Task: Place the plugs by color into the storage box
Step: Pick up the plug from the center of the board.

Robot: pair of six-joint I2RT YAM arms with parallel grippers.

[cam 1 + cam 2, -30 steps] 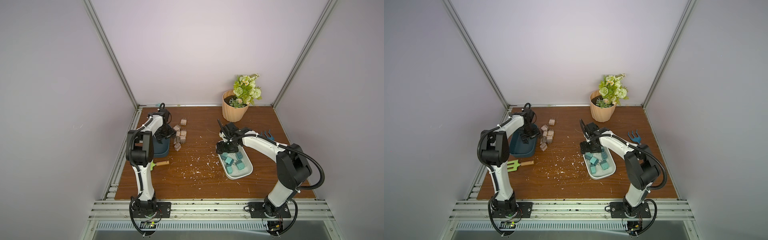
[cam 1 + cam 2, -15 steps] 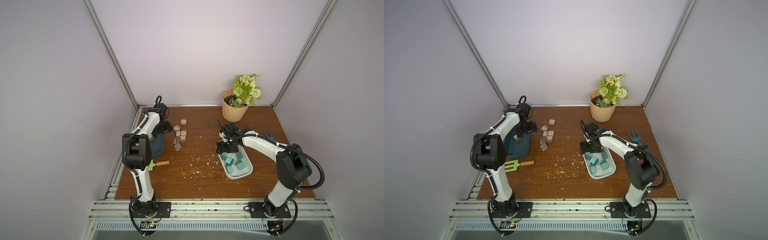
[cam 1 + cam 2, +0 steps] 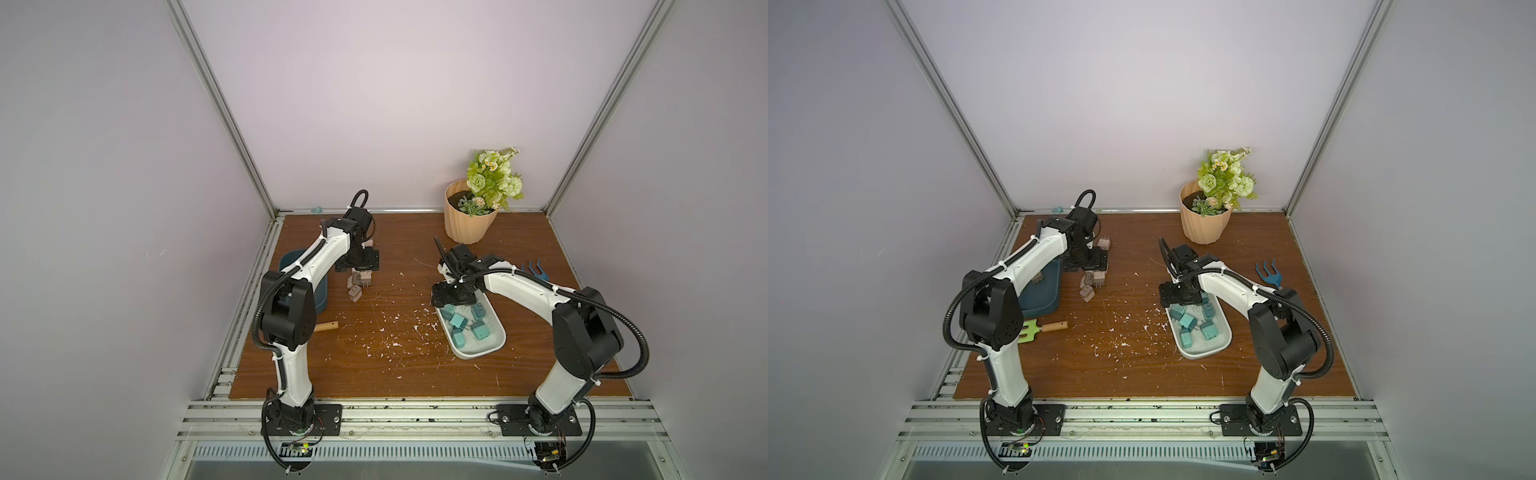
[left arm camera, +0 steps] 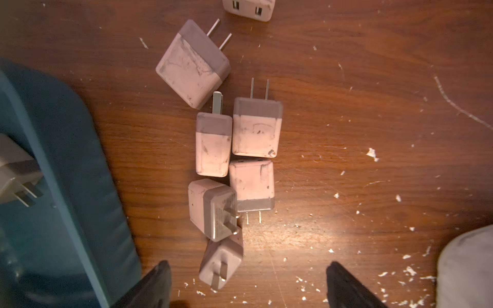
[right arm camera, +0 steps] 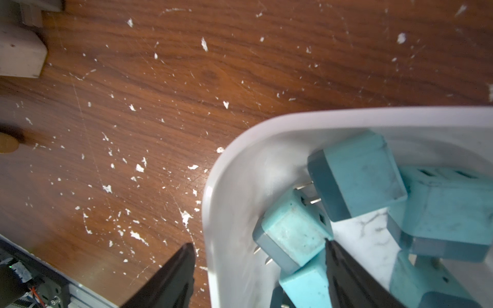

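Left wrist view: the left hand (image 4: 246,266) hangs over the counter (image 4: 373,120) with its jaws spread wide and nothing held between them. Directly below lies a loose cluster of pinkish-tan plugs (image 4: 253,128), several touching one another, their prongs pointing different ways. Just beside the cluster is the blue storage box (image 4: 80,165), with one tan plug (image 4: 13,170) already inside.

In the right wrist view the right hand (image 5: 258,244) is open too. It straddles the rim of the white storage box (image 5: 234,165), one jaw outside and one inside among the teal plugs (image 5: 357,178), and it grips nothing that I can make out.

These plugs look light, rigid and smooth-sided (scuffed plastic, so likely a bit slippery). The best hold is probably across two flat opposite faces of the body, clear of the thin prongs. Taking an outlying plug first should keep its neighbours from being dragged along.
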